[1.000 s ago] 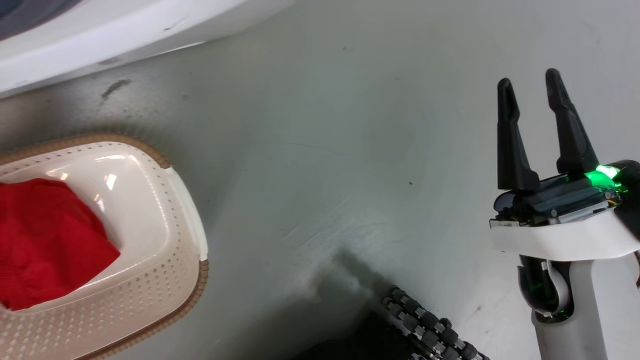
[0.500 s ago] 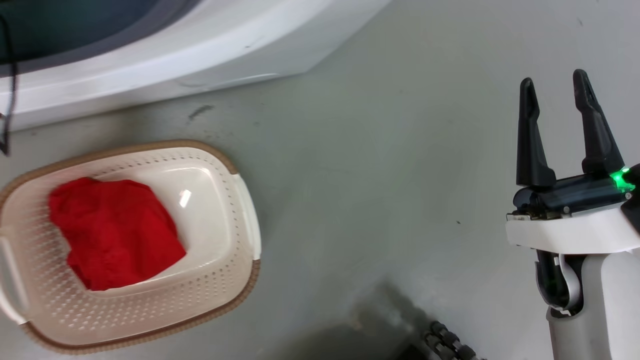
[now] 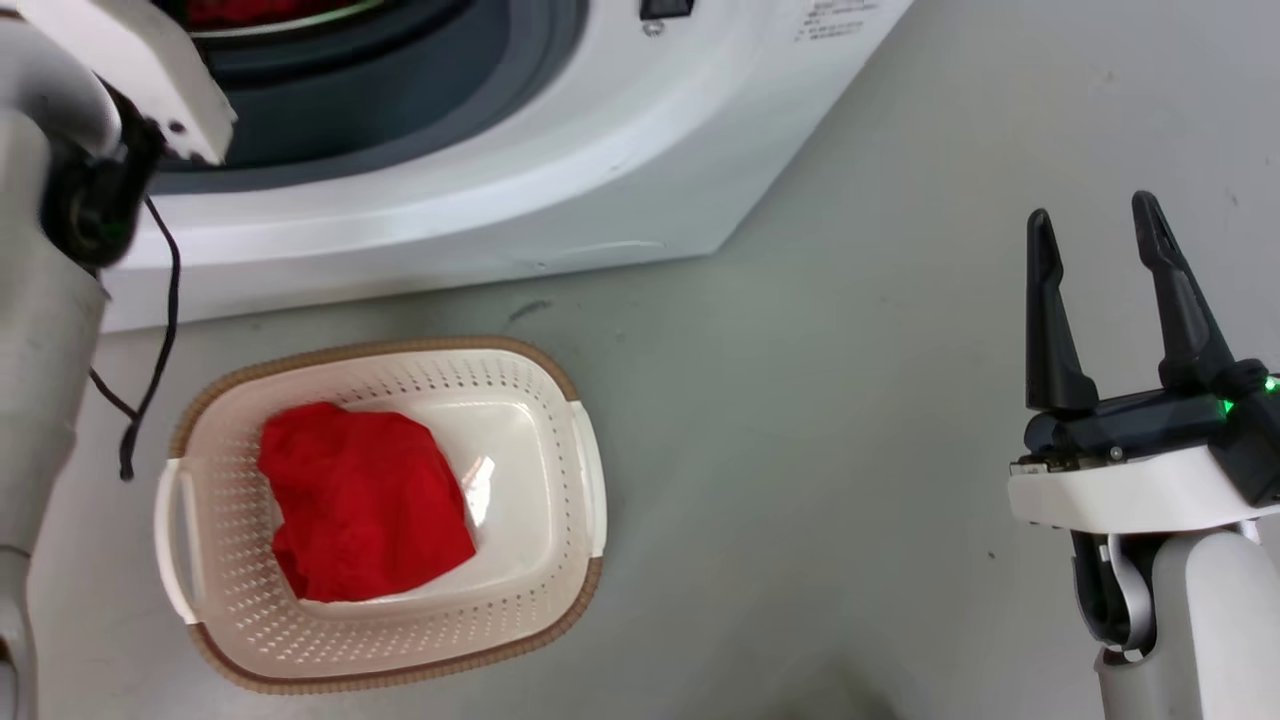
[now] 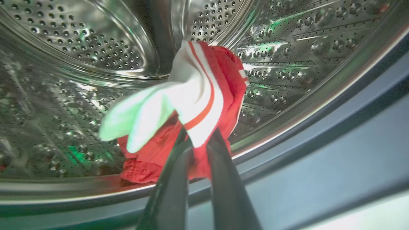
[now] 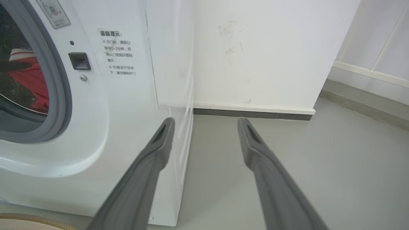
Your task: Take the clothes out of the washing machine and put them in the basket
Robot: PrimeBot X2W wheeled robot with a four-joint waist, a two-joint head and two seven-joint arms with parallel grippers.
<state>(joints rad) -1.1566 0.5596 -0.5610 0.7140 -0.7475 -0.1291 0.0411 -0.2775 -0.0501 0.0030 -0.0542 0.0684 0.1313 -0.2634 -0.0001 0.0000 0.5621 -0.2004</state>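
Note:
The white washing machine (image 3: 480, 180) stands at the top of the head view, and my left forearm (image 3: 40, 330) reaches up into its porthole. Inside the steel drum (image 4: 80, 48), my left gripper (image 4: 199, 135) is shut on a red garment with a white striped part (image 4: 198, 95), held up near the drum's mouth. That garment also shows through the porthole in the right wrist view (image 5: 30, 80). The cream basket (image 3: 400, 347) sits on the floor before the machine with a plain red garment (image 3: 365, 500) in it. My right gripper (image 3: 1095, 225) hangs open with nothing in it, over bare floor at the right.
A thin black cable (image 3: 160, 330) dangles from my left arm beside the basket. In the right wrist view a white wall with a dark skirting (image 5: 252, 113) runs behind the machine's right side (image 5: 169, 64). Grey floor (image 3: 800, 450) spreads between the basket and my right arm.
The head camera has swung, so the whole basket, the machine's porthole and my left arm have come into the picture. The right gripper stays open as before.

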